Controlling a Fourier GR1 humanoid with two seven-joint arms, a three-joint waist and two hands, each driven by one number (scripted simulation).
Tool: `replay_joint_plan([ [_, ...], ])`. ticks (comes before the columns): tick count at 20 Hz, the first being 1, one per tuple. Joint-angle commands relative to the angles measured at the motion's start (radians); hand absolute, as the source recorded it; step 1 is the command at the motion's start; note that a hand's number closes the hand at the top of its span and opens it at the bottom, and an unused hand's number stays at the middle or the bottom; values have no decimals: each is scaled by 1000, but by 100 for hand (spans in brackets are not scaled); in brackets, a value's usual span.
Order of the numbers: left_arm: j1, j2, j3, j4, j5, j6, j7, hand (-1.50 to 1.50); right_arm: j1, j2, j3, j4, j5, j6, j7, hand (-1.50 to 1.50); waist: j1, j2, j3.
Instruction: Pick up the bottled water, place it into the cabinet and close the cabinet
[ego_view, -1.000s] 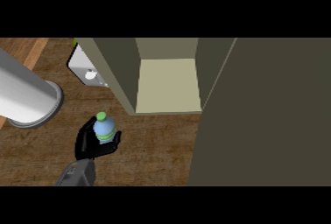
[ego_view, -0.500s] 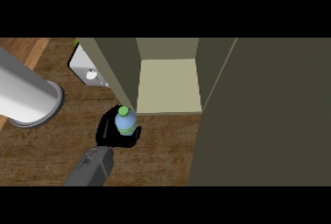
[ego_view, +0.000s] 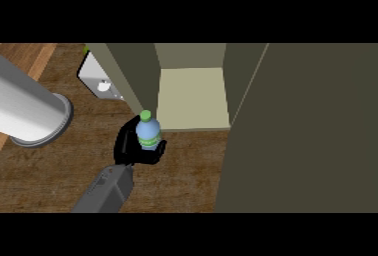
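Dark wood-grain surface (ego_view: 59, 165) seen from steeply above. Olive cabinet (ego_view: 140, 75) stands at its far side, compartment open, pale shelf floor (ego_view: 193, 97) lit inside. Large dark panel at view right is probably the open cabinet door (ego_view: 310, 140). Grey cylinder (ego_view: 26, 112) at left edge; small white box (ego_view: 100, 82) just beside the cabinet's left wall.

Only one hand (ego_view: 136, 147) shows, on a grey forearm coming up from the lower edge left of centre; which arm it is I cannot tell for sure, likely the left. Fingers clenched round the bottled water (ego_view: 148, 132), bottle upright, green cap up, held just in front of the shelf's front lip, near its left corner. Not yet inside.

Step in hand: insertion. Judgement: shift the bottle rightward, away from the left wall edge, keep it upright, and carry it forward over the lip before lowering. Release only once the base sits flat on the shelf floor. The door closing remains.
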Motion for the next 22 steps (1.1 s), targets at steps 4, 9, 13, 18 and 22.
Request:
replay_joint_plan([
  [4, -121, -37, -167, -109, 100, 145, 76, 150, -35, -2, -94, 42, -205, 48, -7, -150, -19, 1, -2],
  [9, -192, -36, -182, -136, 122, 240, 134, 150, -5, -4, -119, 57, -240, 94, -36, -150, -51, 0, -1],
  [13, -225, -35, -187, -156, 136, 288, 152, 150, -14, -20, -150, 75, -269, 113, -39, -150, -62, 2, -1],
  [18, -222, -35, -224, -149, 119, 406, 148, 150, -15, -24, -185, 105, -314, 139, -63, -150, -73, 5, 0],
  [22, -237, -29, -225, -139, 107, 468, 185, 150, -32, -65, -222, 118, -357, 160, -50, -150, -89, 8, 0],
])
